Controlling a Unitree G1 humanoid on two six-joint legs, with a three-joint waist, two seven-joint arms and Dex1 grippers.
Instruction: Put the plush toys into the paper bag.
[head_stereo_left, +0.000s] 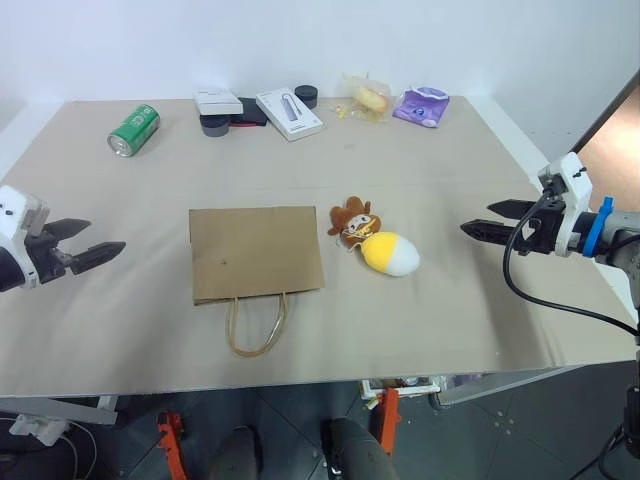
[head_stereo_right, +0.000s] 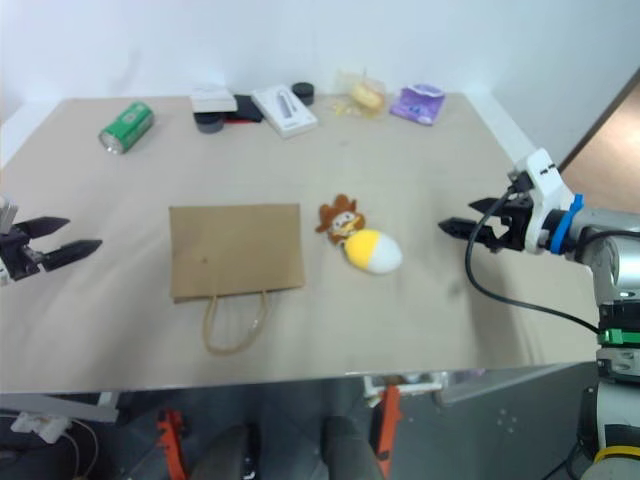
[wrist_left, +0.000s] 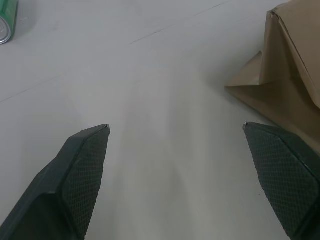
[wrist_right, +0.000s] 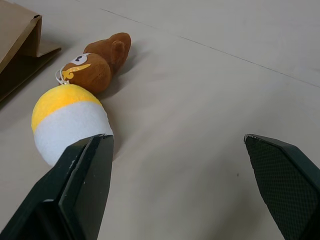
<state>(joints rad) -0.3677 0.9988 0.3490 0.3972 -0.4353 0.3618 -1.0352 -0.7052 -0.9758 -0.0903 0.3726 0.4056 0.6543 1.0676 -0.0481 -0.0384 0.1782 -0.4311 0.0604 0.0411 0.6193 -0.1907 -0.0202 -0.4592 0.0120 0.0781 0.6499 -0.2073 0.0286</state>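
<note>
Plush toys (head_stereo_left: 375, 240) (touching) lie between paper bag (head_stereo_left: 255, 252) and wide right gripper (head_stereo_left: 478, 222); left gripper (head_stereo_left: 92, 243) wide.

Beige table against a white wall

The table (head_stereo_left: 480, 170) was covered in a plain beige sheet, a white wall (head_stereo_left: 300, 40) stood behind it, and dark floor (head_stereo_left: 500, 430) showed beneath its front edge.
</note>
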